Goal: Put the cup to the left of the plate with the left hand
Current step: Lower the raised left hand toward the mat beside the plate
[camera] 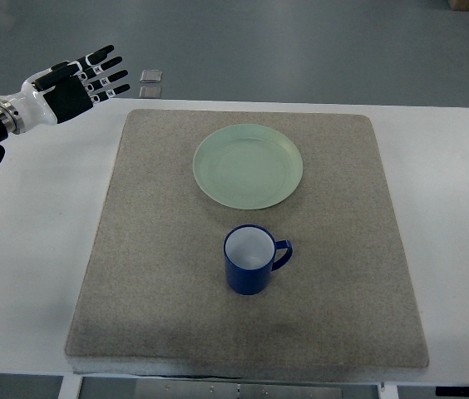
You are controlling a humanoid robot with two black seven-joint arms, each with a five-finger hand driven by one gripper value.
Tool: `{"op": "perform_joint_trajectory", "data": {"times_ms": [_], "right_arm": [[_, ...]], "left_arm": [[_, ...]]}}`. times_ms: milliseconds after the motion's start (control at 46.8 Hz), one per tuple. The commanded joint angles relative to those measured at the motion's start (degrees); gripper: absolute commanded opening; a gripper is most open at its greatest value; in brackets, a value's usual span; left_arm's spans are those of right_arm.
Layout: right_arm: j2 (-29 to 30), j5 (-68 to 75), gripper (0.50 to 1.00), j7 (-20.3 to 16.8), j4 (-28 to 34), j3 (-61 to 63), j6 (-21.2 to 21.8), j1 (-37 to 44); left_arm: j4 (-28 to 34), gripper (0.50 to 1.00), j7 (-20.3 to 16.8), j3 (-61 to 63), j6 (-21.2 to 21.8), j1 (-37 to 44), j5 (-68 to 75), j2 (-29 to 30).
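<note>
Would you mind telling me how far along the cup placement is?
Nothing is done yet: the blue cup stands upright below the green plate, not to its left. The left hand hovers open at the table's far left corner, holding nothing. Grasping and moving the cup remain.

Cup and plate, apart.
Blue cup (251, 259) stands upright, white inside, handle pointing right, just below the pale green plate (248, 166).

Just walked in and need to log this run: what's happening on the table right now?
Nothing is being held yet. The robot's left hand hovers open over the table's far left corner, fingers spread. A blue mug stands upright on the grey mat, nearer the robot than the pale green plate, its handle pointing right. The mug has not yet been placed left of the plate.
</note>
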Motion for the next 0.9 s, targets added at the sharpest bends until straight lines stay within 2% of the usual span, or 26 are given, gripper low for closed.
{"op": "perform_joint_trajectory", "data": {"times_ms": [0, 192, 470, 620, 726, 876], "right_arm": [[0.0, 0.0, 0.932, 0.0, 0.0, 0.0, 0.0, 0.0], [0.0, 0.0, 0.932, 0.0, 0.0, 0.0, 0.0, 0.0], [0.0, 0.0, 0.932, 0.0, 0.0, 0.0, 0.0, 0.1], [0.0, 0.0, 0.932, 0.0, 0.0, 0.0, 0.0, 0.0], [0.0, 0.0, 0.932, 0.0, 0.0, 0.0, 0.0, 0.0], [0.0, 0.0, 0.932, 0.0, 0.0, 0.0, 0.0, 0.0]], "left_arm": [[0.2, 0.999, 0.0, 0.0, -0.2, 0.0, 0.0, 0.0], [0.8, 1.0, -1.4, 0.0, -0.4, -0.2, -0.8, -0.1], [1.1, 1.0, -5.4, 1.0, -0.6, 0.3, -1.2, 0.5], [1.0, 0.999, -6.2, 5.8, -1.2, -0.3, 1.0, 1.0], [0.2, 0.999, -10.4, 5.8, -2.4, 0.0, 6.8, 3.2], [-4.2, 0.999, -20.5, 5.6, -2.4, 2.5, 16.3, 6.8]]}}
